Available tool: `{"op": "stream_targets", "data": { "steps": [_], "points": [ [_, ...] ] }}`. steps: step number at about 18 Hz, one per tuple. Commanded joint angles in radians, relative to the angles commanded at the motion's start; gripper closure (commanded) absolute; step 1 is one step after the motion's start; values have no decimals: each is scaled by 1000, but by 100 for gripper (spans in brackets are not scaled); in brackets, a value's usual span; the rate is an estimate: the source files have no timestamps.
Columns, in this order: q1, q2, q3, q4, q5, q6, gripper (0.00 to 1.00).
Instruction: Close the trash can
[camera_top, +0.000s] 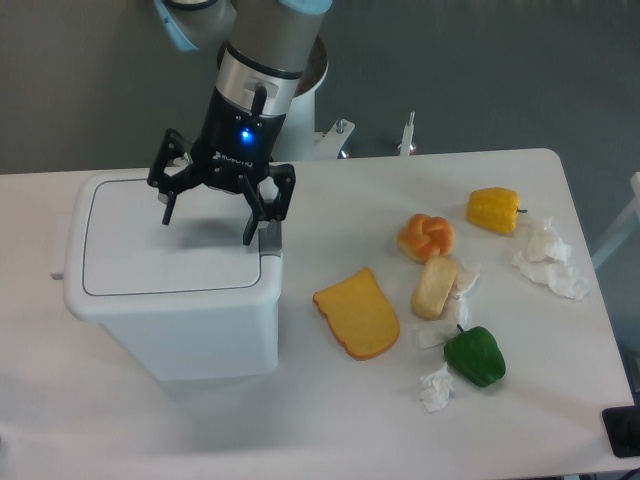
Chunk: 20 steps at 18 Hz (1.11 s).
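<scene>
Fixed camera view: the large white plastic rectangular trash can stands at the left end of the white table, and the lid looks flat and seated!
Gripper: the black two-finger gripper hangs just above the can's far right corner, fingers spread wide, holding nothing.
Key relation: the can lies directly below and to the left of the gripper; the flat hinged lid runs its long axis left to right, and the grey latch tab sits just beside the right fingertip, at the can's right rim.
Judgement: the lid appears already down, so any remaining move would be a light downward press near that latch.
Materials: smooth, glossy plastic, rounded corners, a recessed outline round the lid; it should be slick but rigid under the fingers.
Right of the can: an orange bread-slice toy, a braided orange bun, a pale bread roll, a green pepper, a yellow pepper and crumpled white tissues, all well apart from the can.
</scene>
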Motion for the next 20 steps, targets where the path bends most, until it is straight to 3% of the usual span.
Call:
{"op": "stream_targets", "data": {
  "steps": [5, 15, 20],
  "points": [
    [28, 14, 11, 0, 8, 6, 0],
    [184, 15, 52, 2, -12, 31, 0],
    [264, 15, 68, 3, 3, 234, 0]
  ]
}}
